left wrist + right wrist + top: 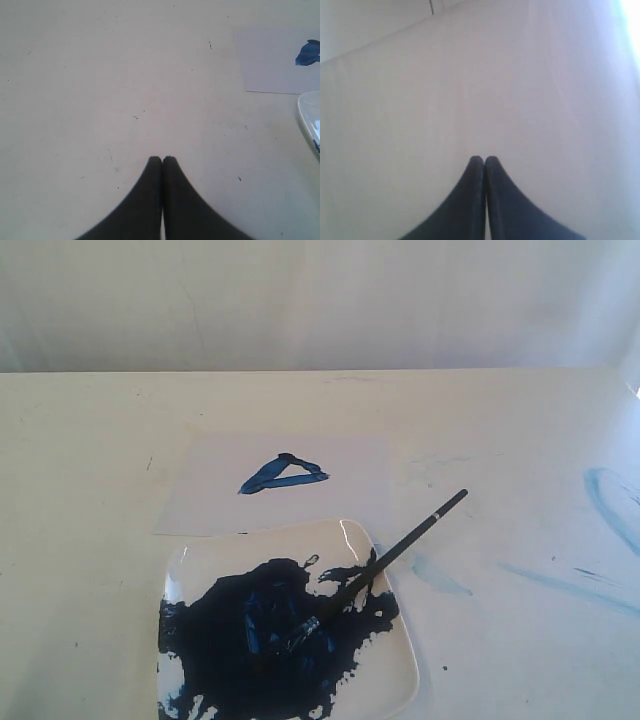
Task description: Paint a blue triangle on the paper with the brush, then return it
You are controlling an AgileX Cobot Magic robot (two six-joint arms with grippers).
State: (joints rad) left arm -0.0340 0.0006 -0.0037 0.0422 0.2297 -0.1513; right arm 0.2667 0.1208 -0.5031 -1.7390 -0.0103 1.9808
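Blue paint is what catches the eye from the exterior view: one small dark-blue triangle (pixel 284 474), drawn in thick uneven strokes, sits near the middle of one pale lavender sheet of paper (pixel 200 490) lying flat on the white table (pixel 80 570). Just in front of the sheet, its rim touching or overlapping the paper's near edge, stands one glossy white square plate (pixel 395 665) holding one big dark-blue paint puddle (pixel 240 640). One black-handled brush (pixel 400 545) lies with its bristles and silver ferrule in that puddle, while its handle slants over the plate's far right corner and out above the table, a thin pale ring showing near its tip. A few pale light-blue smears (pixel 610 500) mark the table to the right of the plate. Neither arm shows here. From the left wrist view, the left gripper (pixel 162 159) hangs over bare table with its two dark fingers pressed together, gripping nothing; a corner of the paper (pixel 265 60), a bit of the triangle (pixel 307 52) and the plate's rim (pixel 307 117) lie well off to one side. From the right wrist view, the right gripper (pixel 484 159) is likewise closed tight and empty-handed, facing the plain pale curtain.
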